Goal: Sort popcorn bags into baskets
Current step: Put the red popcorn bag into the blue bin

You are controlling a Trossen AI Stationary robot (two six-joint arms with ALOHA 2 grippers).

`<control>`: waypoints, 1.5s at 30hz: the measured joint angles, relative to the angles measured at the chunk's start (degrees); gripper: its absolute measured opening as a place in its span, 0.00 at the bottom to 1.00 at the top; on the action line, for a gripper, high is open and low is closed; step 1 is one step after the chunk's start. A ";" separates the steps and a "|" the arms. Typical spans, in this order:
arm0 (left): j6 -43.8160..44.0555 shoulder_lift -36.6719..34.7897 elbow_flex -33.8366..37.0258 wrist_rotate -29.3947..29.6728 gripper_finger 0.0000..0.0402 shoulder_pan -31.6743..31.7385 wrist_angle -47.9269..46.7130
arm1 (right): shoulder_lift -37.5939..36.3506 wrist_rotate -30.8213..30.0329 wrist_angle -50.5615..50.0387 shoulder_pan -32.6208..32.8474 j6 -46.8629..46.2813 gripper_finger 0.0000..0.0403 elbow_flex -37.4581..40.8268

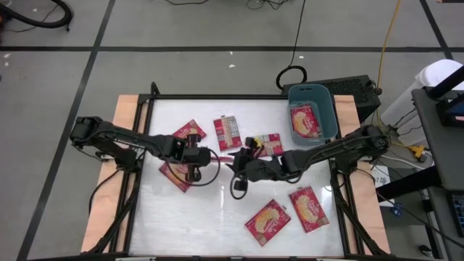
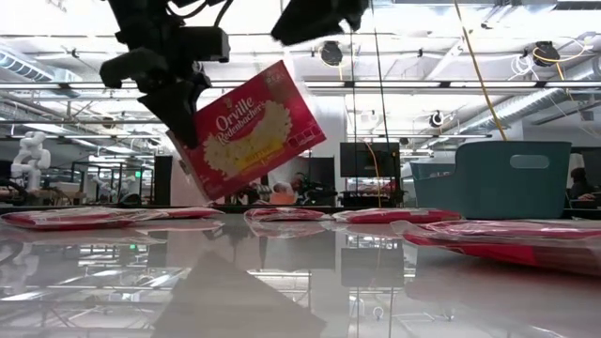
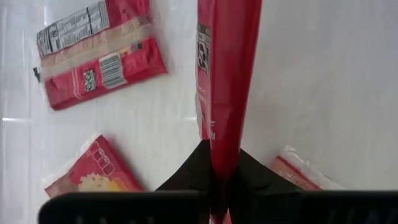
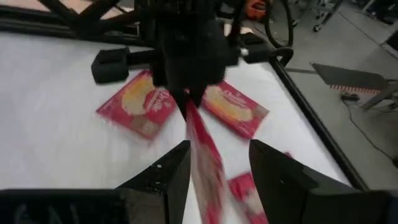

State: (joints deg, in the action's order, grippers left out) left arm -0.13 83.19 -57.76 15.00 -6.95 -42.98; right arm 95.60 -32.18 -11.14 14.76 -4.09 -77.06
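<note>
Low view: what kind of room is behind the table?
Looks like a robotics lab or open workshop: exposed ceiling ducts and strip lights, dark monitors at the back, a white humanoid-looking robot at the far side, and cables trailing over a taped grey floor.

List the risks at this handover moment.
1. The left gripper pinches the lifted popcorn bag only at one edge, so it may slip or swing.
2. The right gripper stands part open above the bag's far end; closing off-centre could crumple it or miss.
3. Both arms meet mid-table above other bags, so they might bump, and the basket is still far.
</note>
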 joint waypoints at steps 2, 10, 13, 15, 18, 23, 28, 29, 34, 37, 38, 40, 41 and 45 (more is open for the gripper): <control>-1.35 0.77 0.00 0.18 0.06 0.19 0.12 | 1.42 1.67 -0.60 -0.45 0.30 0.39 0.08; -2.87 4.57 0.00 0.50 0.06 -0.71 -0.18 | 7.51 -0.37 1.80 -0.83 5.20 0.39 0.11; -3.50 5.12 0.00 0.69 0.06 -1.06 0.00 | 9.31 0.98 3.14 -1.33 5.45 0.39 0.11; -4.12 5.12 0.00 0.68 0.06 -1.25 0.18 | 9.99 1.18 2.99 -1.78 5.63 0.39 0.12; -4.10 5.12 0.00 0.68 0.06 -1.39 0.26 | 10.92 2.43 3.78 -2.62 5.18 0.36 0.11; -3.88 5.12 0.00 0.84 0.06 -1.39 0.92 | 11.16 2.48 3.46 -2.70 3.89 0.24 0.32; -3.20 5.14 0.00 1.07 0.06 -1.39 2.65 | 11.24 4.11 2.98 -2.29 3.68 0.06 1.39; -3.20 5.14 0.00 1.07 0.07 -1.39 2.80 | 11.23 4.98 2.96 -2.32 3.67 0.04 1.51; 0.52 5.14 0.02 2.03 0.17 -1.46 4.00 | 10.81 6.77 0.74 -2.27 1.84 0.05 1.59; 5.29 5.14 0.02 5.56 0.29 -1.81 4.11 | 10.13 6.79 -2.51 -2.02 -0.85 0.06 1.59; 7.42 5.14 0.02 7.10 0.33 -2.02 4.09 | 10.02 6.75 -3.22 -1.82 -2.06 0.06 1.59; 11.55 5.14 0.02 9.33 0.41 -2.41 4.15 | 9.58 6.71 -5.32 -1.09 -4.30 0.04 1.59; 13.27 5.14 0.02 10.07 0.44 -2.67 4.28 | 9.37 6.70 -6.36 -0.57 -5.53 0.04 1.63; 18.56 5.14 1.17 13.21 0.50 -4.65 7.00 | 7.87 6.21 -10.84 1.89 -9.75 0.03 1.64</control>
State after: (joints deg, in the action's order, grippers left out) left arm 18.43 88.33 -56.59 28.22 -11.60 -35.99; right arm 103.47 -25.97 -21.98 16.65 -13.84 -75.42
